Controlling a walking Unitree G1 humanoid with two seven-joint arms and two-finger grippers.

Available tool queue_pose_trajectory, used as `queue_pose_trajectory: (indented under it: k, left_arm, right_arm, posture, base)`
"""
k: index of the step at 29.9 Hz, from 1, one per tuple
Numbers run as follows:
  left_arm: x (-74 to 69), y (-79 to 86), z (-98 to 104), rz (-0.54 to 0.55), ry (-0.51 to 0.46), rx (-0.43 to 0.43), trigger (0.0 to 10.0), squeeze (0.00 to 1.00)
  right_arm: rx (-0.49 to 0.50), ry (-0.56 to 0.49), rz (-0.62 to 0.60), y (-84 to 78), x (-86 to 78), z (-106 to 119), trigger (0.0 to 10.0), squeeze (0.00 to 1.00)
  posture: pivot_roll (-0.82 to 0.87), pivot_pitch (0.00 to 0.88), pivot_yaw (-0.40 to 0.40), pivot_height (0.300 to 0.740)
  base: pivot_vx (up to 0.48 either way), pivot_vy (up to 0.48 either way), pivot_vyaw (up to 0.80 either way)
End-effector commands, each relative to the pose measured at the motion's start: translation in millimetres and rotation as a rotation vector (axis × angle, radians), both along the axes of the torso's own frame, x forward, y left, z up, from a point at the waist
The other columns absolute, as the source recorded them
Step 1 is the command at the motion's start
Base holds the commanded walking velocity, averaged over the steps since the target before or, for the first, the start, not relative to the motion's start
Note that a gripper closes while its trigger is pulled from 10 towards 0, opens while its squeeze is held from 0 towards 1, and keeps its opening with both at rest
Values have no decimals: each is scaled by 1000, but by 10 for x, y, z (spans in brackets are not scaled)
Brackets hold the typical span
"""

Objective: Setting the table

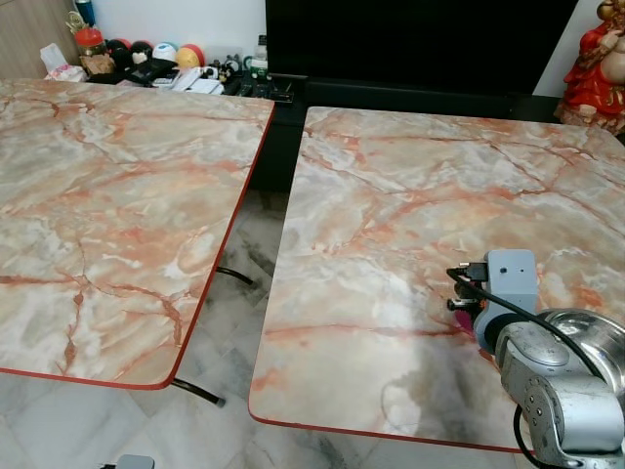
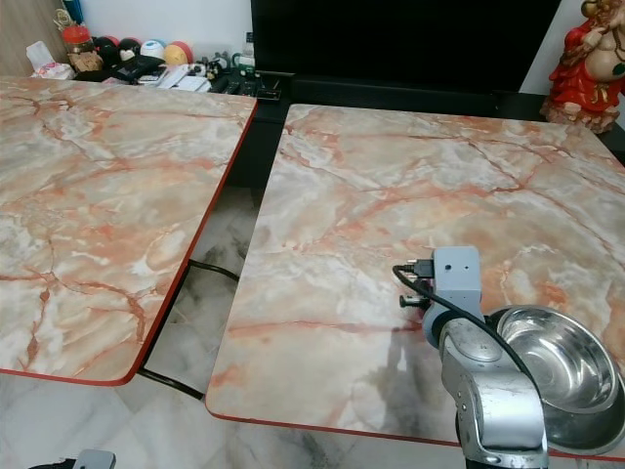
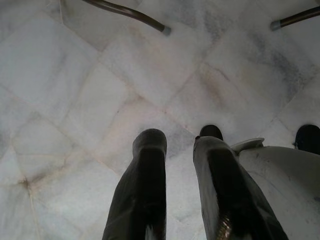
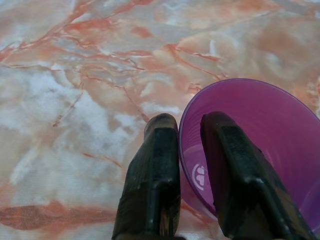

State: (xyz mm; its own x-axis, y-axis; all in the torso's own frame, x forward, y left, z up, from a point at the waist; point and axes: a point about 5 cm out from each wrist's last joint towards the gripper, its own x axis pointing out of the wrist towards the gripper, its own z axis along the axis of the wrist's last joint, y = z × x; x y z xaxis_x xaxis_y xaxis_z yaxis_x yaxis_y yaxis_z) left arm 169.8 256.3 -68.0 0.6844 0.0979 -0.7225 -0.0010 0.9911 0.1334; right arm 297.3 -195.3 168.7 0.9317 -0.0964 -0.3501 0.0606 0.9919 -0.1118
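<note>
The right claw (image 4: 190, 135) stands open astride the rim of a purple cup (image 4: 260, 130) over the table (image 1: 391, 215), near the metal bowl (image 2: 547, 371). It could slip and tip. The left claw (image 3: 180, 150) hangs slightly open, holding nothing

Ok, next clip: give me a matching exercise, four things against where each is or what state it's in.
Things:
1. purple bowl
2. steel bowl
3. left gripper
4. red figurine

Places or states:
A. hanging over the floor tiles
B. rim between the right gripper's open fingers
C. beyond the far right table corner
D. on the right-hand table, near its front edge

Pairs: 1-B, 2-D, 3-A, 4-C
</note>
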Motion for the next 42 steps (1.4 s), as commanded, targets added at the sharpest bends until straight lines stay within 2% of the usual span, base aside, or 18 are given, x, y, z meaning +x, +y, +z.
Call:
queue_pose_trajectory:
  k: [1,2,3,5,6,7,8,25,32,42]
  left_arm:
    - [-105,3,-53,0,42,-3,10000,0]
    - [-104,3,-52,0,42,-3,10000,0]
    - [-103,4,-52,0,42,-3,10000,0]
    - [-99,5,-50,0,41,-2,10000,0]
    - [-98,6,-49,0,41,-2,10000,0]
    - [-98,6,-49,0,41,-2,10000,0]
    - [-98,7,-48,-1,41,-2,10000,0]
    - [-103,-5,-56,-3,47,-7,10000,0]
    - [-107,0,-56,-1,47,-5,10000,0]
    - [-103,-12,-58,-3,46,-9,10000,0]
  right_arm:
    - [5,-4,-25,-51,6,8,10000,690]
    - [5,-5,-26,-51,6,10,10000,690]
    - [4,-7,-28,-52,8,13,10000,835]
    - [1,-13,-32,-57,13,23,10000,796]
    - [-3,-17,-36,-61,15,31,10000,110]
    - [-3,-17,-36,-61,15,31,10000,110]
    - [-5,-19,-37,-62,15,33,10000,0]
    - [-24,0,-37,-86,17,-50,10000,0]
    - [-25,-40,-42,-79,46,15,10000,0]
    - [-22,-27,-20,-41,50,-28,10000,0]
  posture:
    - [10,135,-42,740]
    - [10,135,-42,740]
    - [10,135,-42,740]
    - [10,136,-41,740]
    - [11,135,-40,740]
    - [11,135,-40,740]
    - [11,135,-40,740]
    - [11,134,-39,740]
    - [12,134,-39,740]
    - [12,132,-40,740]
  base:
    - [0,0,0]
    - [0,0,0]
    - [0,0,0]
    - [0,0,0]
    - [0,0,0]
    - [0,0,0]
    - [0,0,0]
    - [0,0,0]
    - [0,0,0]
    - [0,0,0]
